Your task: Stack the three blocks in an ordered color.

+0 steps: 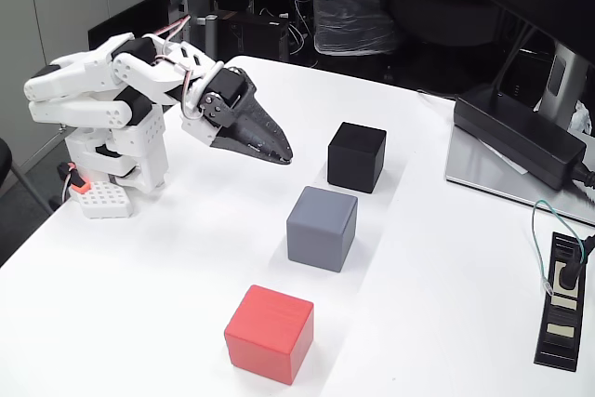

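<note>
Three cubes stand apart in a diagonal row on the white table (167, 258). The black block (356, 156) is farthest back, the grey block (322, 228) sits in the middle, and the red block (270, 333) is nearest the front edge. None touches another. My gripper (282, 154) hovers left of the black block, folded close to the white arm's base, its dark fingers pressed together with nothing between them.
A long black power brick (519, 137) lies on a monitor stand at the right rear. A black power strip (561, 302) with a cable sits at the right edge. A small white perforated block (102, 200) with an orange part rests by the arm's base.
</note>
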`<state>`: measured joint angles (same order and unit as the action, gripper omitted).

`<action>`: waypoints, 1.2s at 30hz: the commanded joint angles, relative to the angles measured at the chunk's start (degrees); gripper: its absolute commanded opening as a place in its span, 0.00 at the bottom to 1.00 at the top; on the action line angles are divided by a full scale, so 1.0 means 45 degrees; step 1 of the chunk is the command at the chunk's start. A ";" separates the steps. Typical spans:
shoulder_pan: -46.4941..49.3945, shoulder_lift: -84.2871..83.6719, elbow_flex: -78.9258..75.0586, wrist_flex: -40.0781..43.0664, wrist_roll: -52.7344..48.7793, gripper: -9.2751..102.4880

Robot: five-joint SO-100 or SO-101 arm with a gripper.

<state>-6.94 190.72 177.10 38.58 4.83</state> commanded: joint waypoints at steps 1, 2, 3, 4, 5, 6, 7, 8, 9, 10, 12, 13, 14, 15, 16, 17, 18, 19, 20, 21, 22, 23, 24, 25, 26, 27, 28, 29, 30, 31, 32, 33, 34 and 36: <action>-0.0117 -0.0020 -0.0039 -0.0039 0.0117 0.08; -0.0117 -0.0020 -0.0039 -0.0039 0.0117 0.08; -0.0117 -0.0020 -0.0039 -0.0039 0.0117 0.08; -0.0117 -0.0020 -0.0039 -0.0039 0.0117 0.08; -0.0117 -0.0020 -0.0039 -0.0039 0.0117 0.08; -0.0117 -0.0020 -0.0039 -0.0039 0.0117 0.08; -0.0117 -0.0020 -0.0039 -0.0039 0.0117 0.08; -0.0117 -0.0020 -0.0039 -0.0039 0.0117 0.08; -0.0117 -0.0020 -0.0039 -0.0039 0.0117 0.08; -0.0117 -0.0020 -0.0039 -0.0039 0.0117 0.08; -0.0117 -0.0020 -0.0039 -0.0039 0.0117 0.08; -0.0117 -0.0020 -0.0039 -0.0039 0.0117 0.08; -0.0117 -0.0020 -0.0039 -0.0039 0.0117 0.08; -0.0117 -0.0020 -0.0039 -0.0039 0.0117 0.08; -0.0117 -0.0020 -0.0039 -0.0039 0.0117 0.08; -0.0117 -0.0020 -0.0039 -0.0039 0.0117 0.08; -0.0117 -0.0020 -0.0039 -0.0039 0.0137 0.08; -0.0098 -0.0020 -0.0039 -0.0039 0.0137 0.08; -0.0078 -0.0020 -0.0039 -0.0039 0.0156 0.08; -0.0059 -0.0020 -0.0039 -0.0039 0.0195 0.08; -0.0020 -0.0020 -0.0039 -0.0039 0.0195 0.08; 0.0000 -0.0020 -0.0039 -0.0039 0.0215 0.08; 0.0000 -0.0020 -0.0039 -0.0039 0.0215 0.08; 0.0000 -0.0020 -0.0039 -0.0039 0.0215 0.08; 0.0000 -0.0020 -0.0039 -0.0039 0.0215 0.08; 0.0000 -0.0020 -0.0039 -0.0039 0.0215 0.08; 0.0000 -0.0020 -0.0039 -0.0039 0.0215 0.08; 0.0000 -0.0020 -0.0039 -0.0039 0.0195 0.08; 0.0000 -0.0020 -0.0039 -0.0039 0.0156 0.08; 0.0000 -0.0020 -0.0039 -0.0039 0.0137 0.08; 0.0000 -0.0020 -0.0039 -0.0039 0.0137 0.09; 0.0000 -0.0020 -0.0039 -0.0039 0.0137 0.10; 0.0000 -0.0020 -0.0039 -0.0039 0.0137 0.11; -0.0020 -0.0020 -0.0039 -0.0039 0.0117 0.15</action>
<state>-6.94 190.72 177.10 38.58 5.19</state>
